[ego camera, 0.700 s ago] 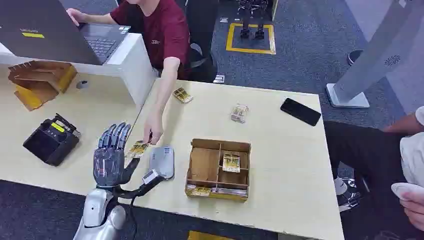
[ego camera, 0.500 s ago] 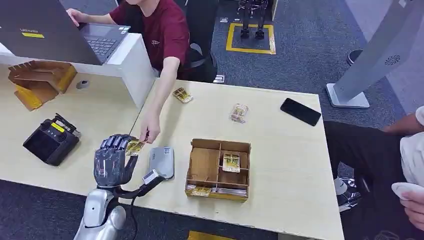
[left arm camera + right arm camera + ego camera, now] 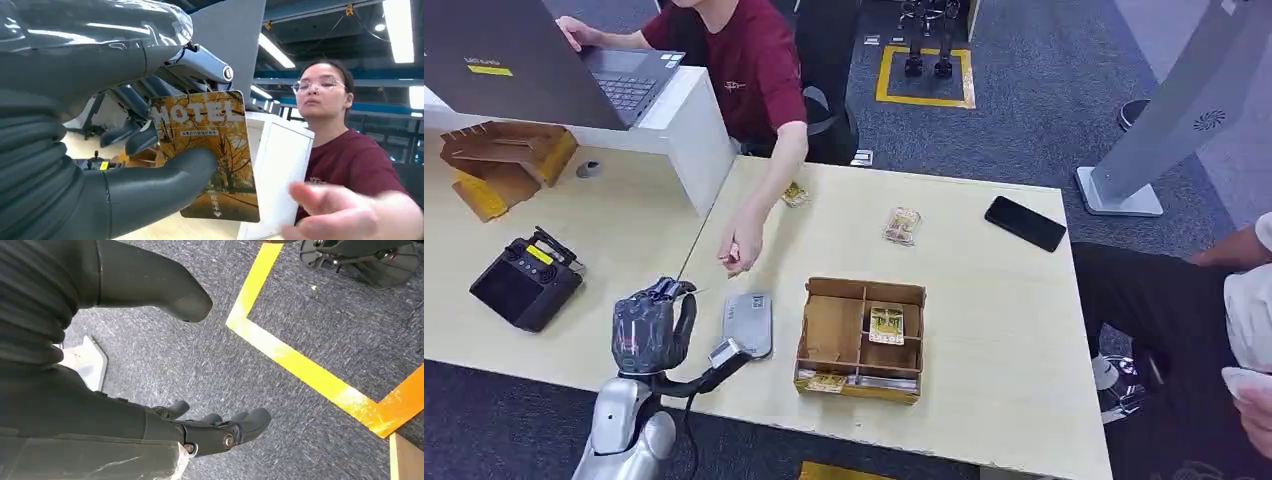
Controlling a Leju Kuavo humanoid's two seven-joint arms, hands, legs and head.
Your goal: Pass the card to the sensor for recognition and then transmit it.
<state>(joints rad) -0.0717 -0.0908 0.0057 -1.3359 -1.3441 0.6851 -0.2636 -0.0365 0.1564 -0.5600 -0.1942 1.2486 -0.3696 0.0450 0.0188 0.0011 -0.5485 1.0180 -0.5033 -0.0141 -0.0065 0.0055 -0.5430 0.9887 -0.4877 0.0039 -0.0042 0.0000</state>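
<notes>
The card (image 3: 207,155), printed with yellow autumn trees and the word HOTEL, is pinched in the left robot hand (image 3: 650,325) between the thick grey thumb and the darker fingers (image 3: 200,62), standing roughly upright in the grasp. In the head view that robot hand is clenched around it above the near edge of the surface (image 3: 984,330), just left of the grey sensor (image 3: 749,322) lying flat there; the card itself is hard to make out from above.

A person's hand (image 3: 740,248) hangs over the surface just beyond the left robot hand, apart from it, and shows blurred in the left wrist view in front of the card. The person in a dark red shirt (image 3: 749,60) sits behind the surface at a laptop (image 3: 629,75).

Right of the sensor sits an open cardboard box (image 3: 861,338) with compartments; one card lies in a middle compartment and another along its near edge. Further back lie two more cards (image 3: 903,226) and a black phone (image 3: 1024,222). On the adjoining surface to the left are a black handheld device (image 3: 526,280) and a folded cardboard piece (image 3: 499,160).

The right robot hand (image 3: 210,432) hangs beside the body over grey carpet (image 3: 280,305) crossed by a yellow tape line (image 3: 295,365), fingers loosely apart and holding nothing. Another person's knee and arm show at the right edge.
</notes>
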